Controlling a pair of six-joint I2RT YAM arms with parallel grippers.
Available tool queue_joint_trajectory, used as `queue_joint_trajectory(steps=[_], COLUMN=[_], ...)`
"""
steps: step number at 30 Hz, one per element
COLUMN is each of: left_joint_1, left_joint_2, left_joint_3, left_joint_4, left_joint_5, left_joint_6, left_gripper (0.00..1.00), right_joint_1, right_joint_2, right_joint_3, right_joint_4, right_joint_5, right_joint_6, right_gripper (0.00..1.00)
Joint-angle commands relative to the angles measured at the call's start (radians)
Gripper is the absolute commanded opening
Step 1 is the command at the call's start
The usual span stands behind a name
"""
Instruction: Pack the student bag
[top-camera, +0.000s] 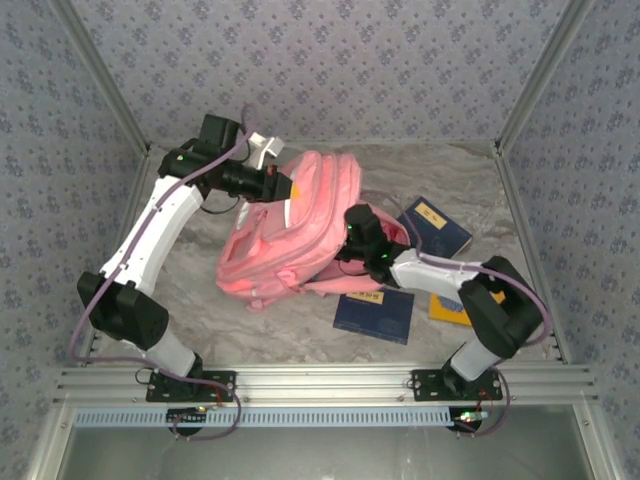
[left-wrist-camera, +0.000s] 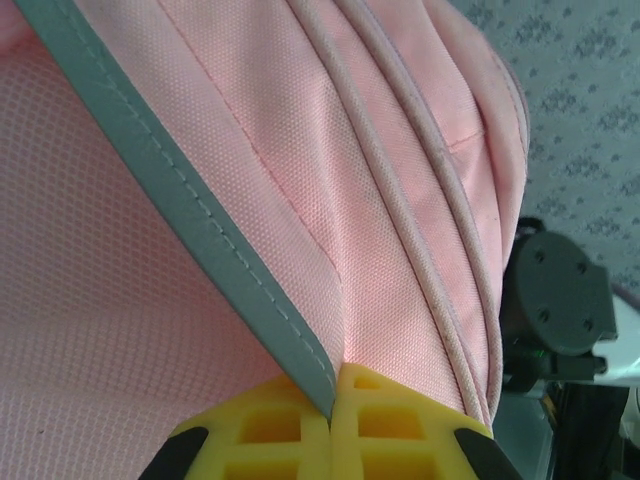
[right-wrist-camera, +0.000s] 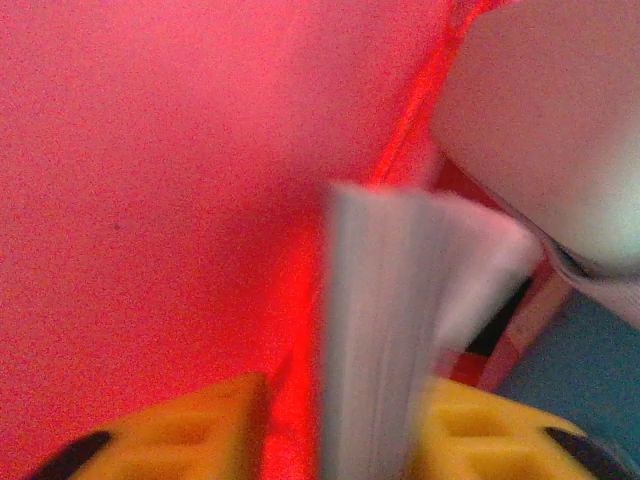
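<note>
"Left gripper (left-wrist-camera: 332, 388)?"
"Clamped on the student bag's (top-camera: 290, 240) grey-edged rim mid-table, holding its mouth up, I reckon."
"Right gripper (right-wrist-camera: 340, 425)?"
"Its wrist camera: inside the bag, jaws apart, a blurred book (right-wrist-camera: 375, 330) between them. From above: blue books (top-camera: 373, 313) beside the bag."

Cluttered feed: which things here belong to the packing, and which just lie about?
In the job: student bag; left gripper shut on its grey trim; right gripper inside it with a book.
Also in the job, still on the table: far blue book, near blue book, yellow book.
</note>
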Motion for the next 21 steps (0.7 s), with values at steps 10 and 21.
queue_joint_trajectory(steps=[10,21], left_joint_1=[0.084,0.102], left_joint_2=[-0.138,-0.18], left_joint_3=[-0.054,-0.09], left_joint_4=[0.197,0.085], left_joint_5=[0.085,-0.277], left_joint_6=[-0.043,0.073], left_gripper=[0.0,0.0], right_joint_1=[-0.036,-0.069], right_joint_2=[-0.196,-0.479], right_joint_3=[-0.049,-0.104], right_joint_4=[-0.142,-0.527], right_joint_5=[0.104,0.438], right_joint_6=[-0.193,-0.407], right_gripper=[0.89,0.92])
